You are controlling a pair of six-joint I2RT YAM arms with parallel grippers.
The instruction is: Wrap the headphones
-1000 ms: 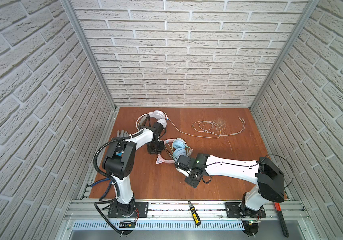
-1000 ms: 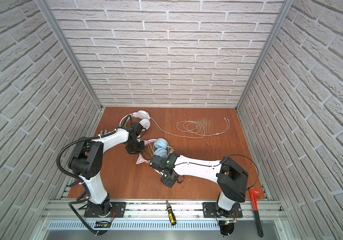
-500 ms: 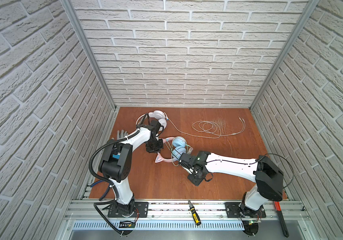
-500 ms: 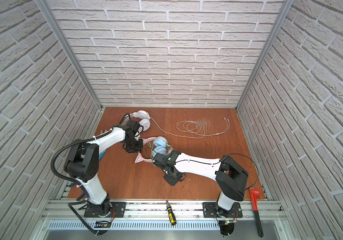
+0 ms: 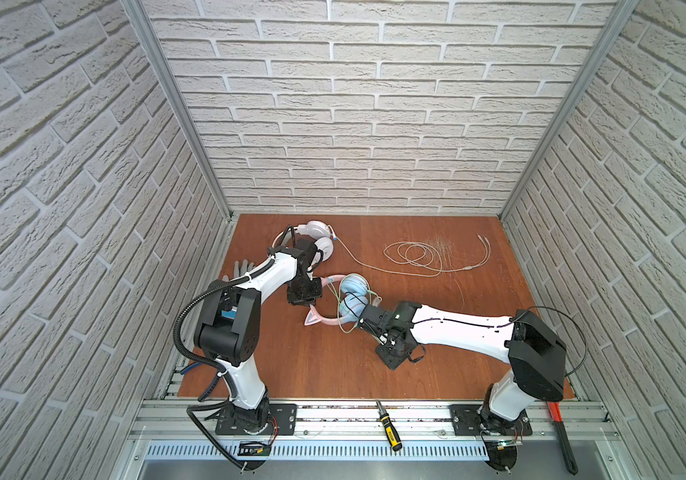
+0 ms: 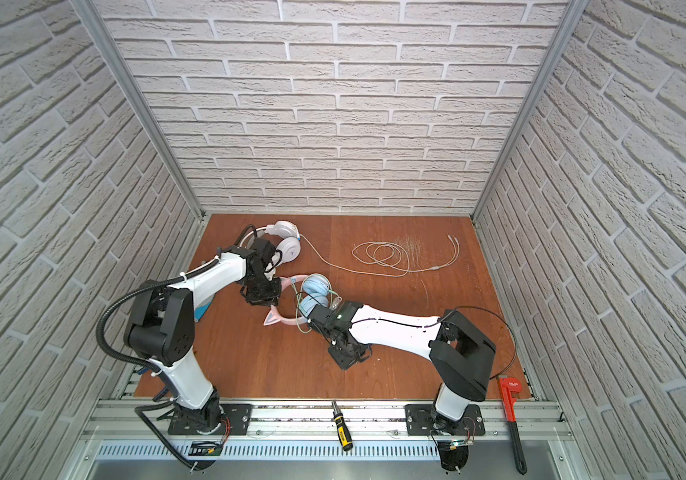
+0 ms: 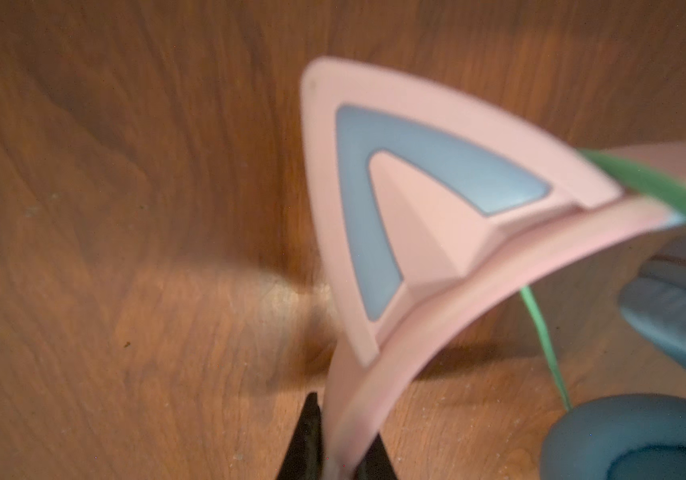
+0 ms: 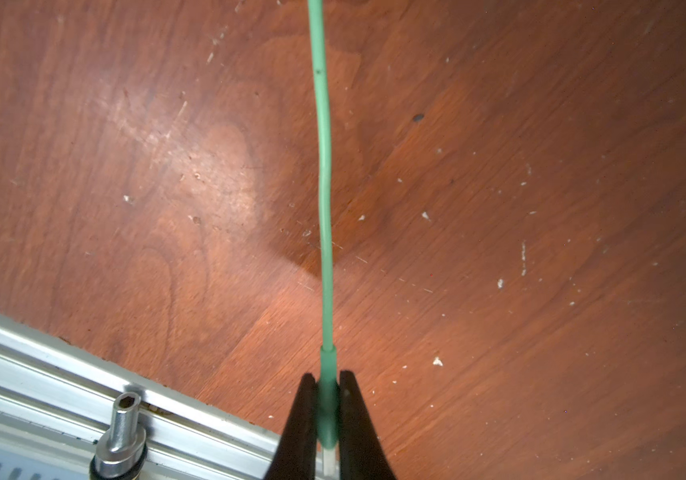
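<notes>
Pink cat-ear headphones (image 5: 351, 307) lie near the middle of the brown bench (image 5: 291, 365), caught between your two arms in both top views. Your left hand (image 7: 343, 453) is clamped narrow on the pink headband, with a black finger (image 7: 310, 436) on each side of it. The grip sits just beside a pink-and-blue cat ear (image 7: 374, 208) that juts out from the band in the left wrist view. The pair's two light-blue cups (image 6: 316, 286) rest side by side on the bench, between your left hand and the wrist of your right arm.

Your right hand (image 8: 328, 386) is pinched on the thick sleeve at the end of the green cable (image 8: 324, 208). In the right wrist view the cable runs straight out from between the jaws, above the wood, and a small white piece shows between the fingers behind the sleeve. In both top views, loops of the same cable lie over and around the blue cups.

White headphones (image 5: 317, 229) sit at the back left of the bench, partly hidden behind your left arm, and neither hand touches them. Their white cable (image 5: 416, 259) trails to the right across the back of the bench in loose loops, well apart from the pink pair.

A yellow-and-black screwdriver (image 5: 389, 428) lies on the metal rail (image 5: 333, 415) in front of the bench. A red pipe wrench (image 6: 511, 411) rests near the rail's right end.
</notes>
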